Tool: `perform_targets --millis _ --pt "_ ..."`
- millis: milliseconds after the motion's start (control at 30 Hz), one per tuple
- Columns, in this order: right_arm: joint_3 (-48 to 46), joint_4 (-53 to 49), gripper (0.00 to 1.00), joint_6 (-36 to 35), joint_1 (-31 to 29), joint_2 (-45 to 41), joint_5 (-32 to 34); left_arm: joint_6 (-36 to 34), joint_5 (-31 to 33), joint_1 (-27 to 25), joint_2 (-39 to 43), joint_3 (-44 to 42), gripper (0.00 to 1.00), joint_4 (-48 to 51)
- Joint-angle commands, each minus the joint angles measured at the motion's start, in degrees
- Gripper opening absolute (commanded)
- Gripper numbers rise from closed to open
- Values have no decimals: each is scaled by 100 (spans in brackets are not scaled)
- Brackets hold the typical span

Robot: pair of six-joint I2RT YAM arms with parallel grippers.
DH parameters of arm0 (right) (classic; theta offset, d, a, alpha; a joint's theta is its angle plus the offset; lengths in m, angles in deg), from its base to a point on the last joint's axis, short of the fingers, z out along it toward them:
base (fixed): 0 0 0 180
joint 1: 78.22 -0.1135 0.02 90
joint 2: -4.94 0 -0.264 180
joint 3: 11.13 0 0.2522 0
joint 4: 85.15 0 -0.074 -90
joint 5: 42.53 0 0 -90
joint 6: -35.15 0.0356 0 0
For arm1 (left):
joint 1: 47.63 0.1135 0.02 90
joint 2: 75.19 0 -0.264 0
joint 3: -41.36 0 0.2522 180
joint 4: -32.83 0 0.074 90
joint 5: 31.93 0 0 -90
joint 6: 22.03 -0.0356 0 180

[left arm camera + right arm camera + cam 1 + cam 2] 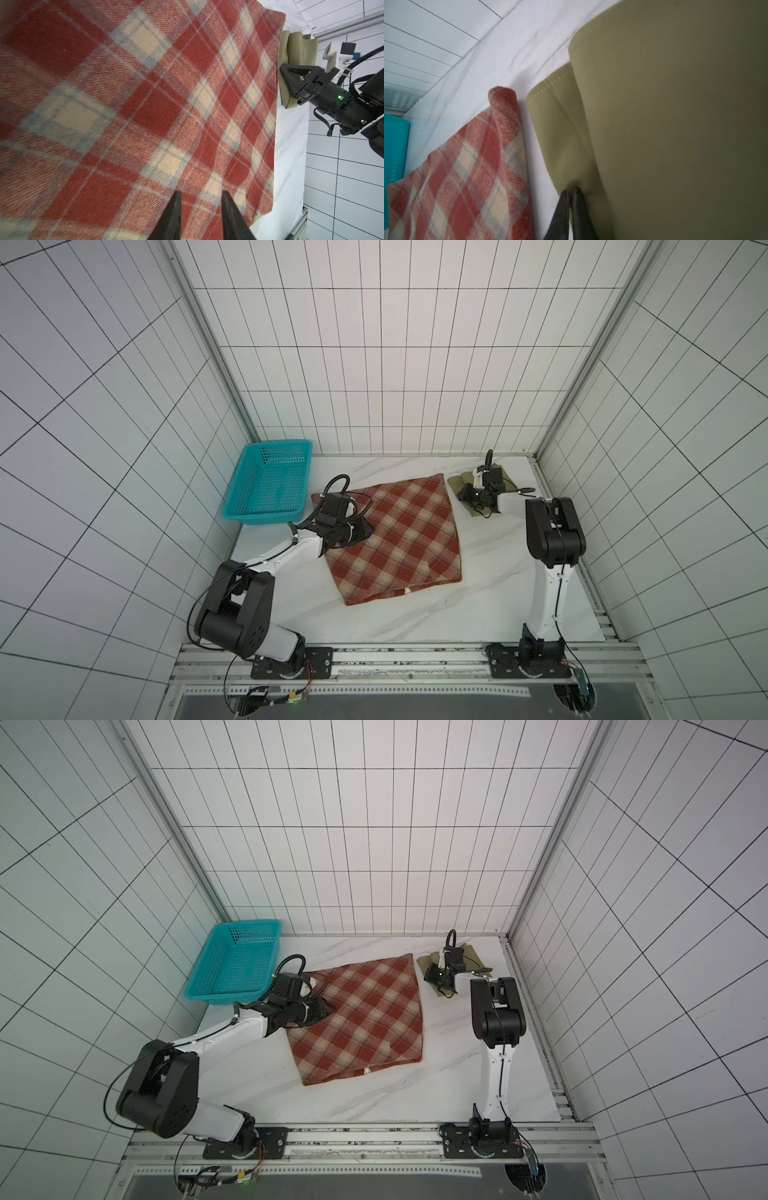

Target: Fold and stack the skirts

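The red-and-cream plaid skirt [399,539] [365,1019] lies flat in the middle of the table, and it fills the left wrist view [145,104]. My left gripper [372,529] [202,199] hovers over its left side, open, with only plaid cloth showing below the gap. The olive-khaki skirt [457,481] [428,961] [675,124] lies folded at the back right, largely hidden under my right arm. My right gripper [465,494] [571,191] is shut, its tips pinching a puckered edge of the olive skirt beside the plaid skirt's far corner [502,97].
A teal perforated basket [262,514] [226,994] sits flat beside the left wall at the back left. The white marble table [498,572] shows bare surface in front of and right of the plaid skirt. Tiled walls close in on three sides.
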Motion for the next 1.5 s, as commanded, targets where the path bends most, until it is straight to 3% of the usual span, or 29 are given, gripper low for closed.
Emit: perform_targets --millis 0,467,667,900,1067,1300,1467 --pt "632 -186 9 51 -57 221 0 32 37 41 53 -13 32 -86" --pt "1581 -446 9 18 -26 899 382 6 -16 155 -88 75 32 -90" --pt "1362 -154 10 -106 -35 318 24 -68 70 155 47 75 32 67" --pt "194 66 24 -77 -198 -1274 -206 -127 236 199 400 -210 31 399" --pt "-1115 84 46 -6 -458 -2339 -220 -108 234 199 707 -558 31 534" --pt "-3310 137 50 130 -917 -3880 -80 -102 396 182 1020 -1131 32 708" --pt "-4310 -115 52 225 -1200 -4641 23 1 510 91 1350 -1497 32 729"
